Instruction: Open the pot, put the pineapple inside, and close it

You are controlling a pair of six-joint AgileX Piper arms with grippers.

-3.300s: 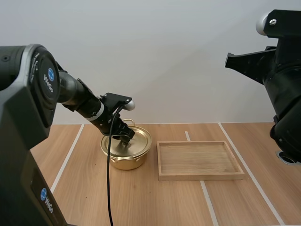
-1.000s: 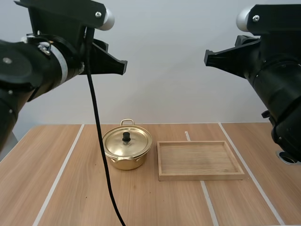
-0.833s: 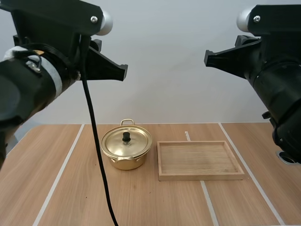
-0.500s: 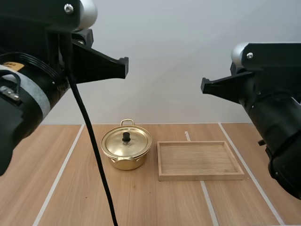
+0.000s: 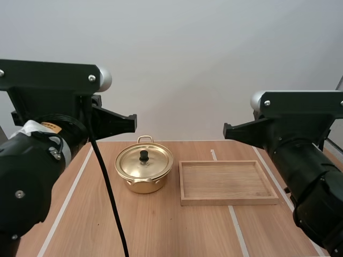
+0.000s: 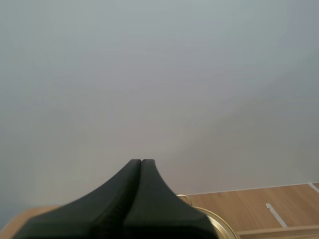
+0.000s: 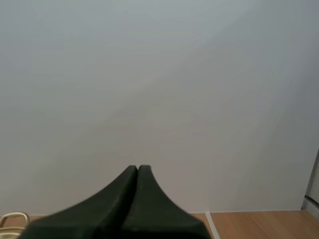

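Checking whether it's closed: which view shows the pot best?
The high view: the whole pot sits on the table beside the wooden tray, lid on. The left wrist view catches a slice of its rim, the right wrist view one handle.

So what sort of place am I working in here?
Probably a robot test bench, not a kitchen: a light wooden table marked with white tape lines, a plain pale wall behind, and a lidded gold metal pot and a shallow wooden tray set out.
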